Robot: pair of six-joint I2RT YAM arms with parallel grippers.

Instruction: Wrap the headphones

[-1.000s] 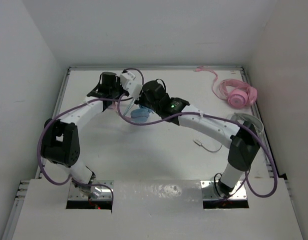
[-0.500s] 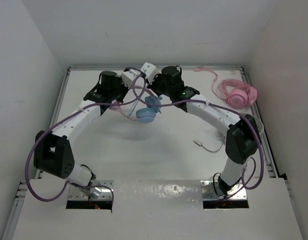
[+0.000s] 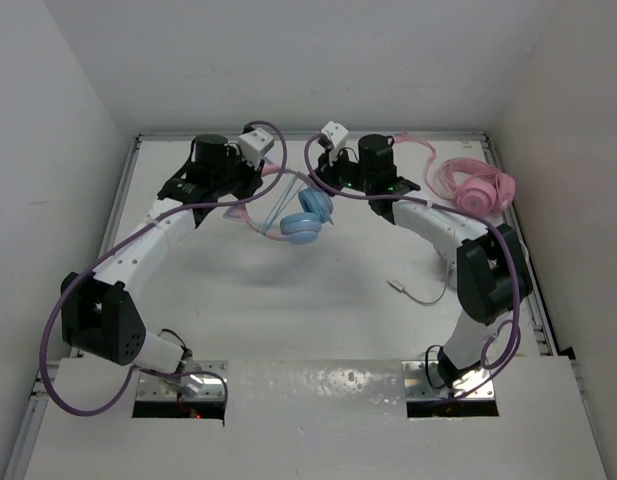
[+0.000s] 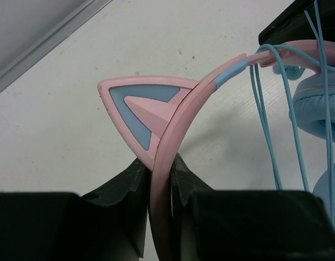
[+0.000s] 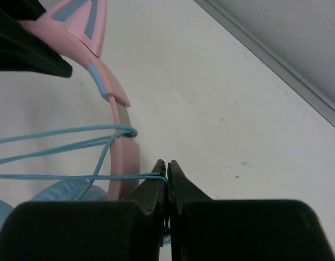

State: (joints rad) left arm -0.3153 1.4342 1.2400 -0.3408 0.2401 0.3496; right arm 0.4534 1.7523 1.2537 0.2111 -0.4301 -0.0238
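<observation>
The top view looks steeply down from above and behind the arm bases over the whole surface (image 3: 318, 300). The 2 wrist views sit close behind the left tool (image 4: 158, 176) and right tool (image 5: 166, 176), angled down; all 3 share the headphones (image 4: 140, 109).

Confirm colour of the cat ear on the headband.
Cat ear: pink with blue inset, clearest in left wrist view.

white table (image 3: 288, 300) with a raised rim, pink headphones (image 3: 478, 188) parked in the far right corner, pink cord (image 3: 413, 141) trailing along the back edge, loose pale cable (image 3: 413, 292) lying further forward on the right
</observation>
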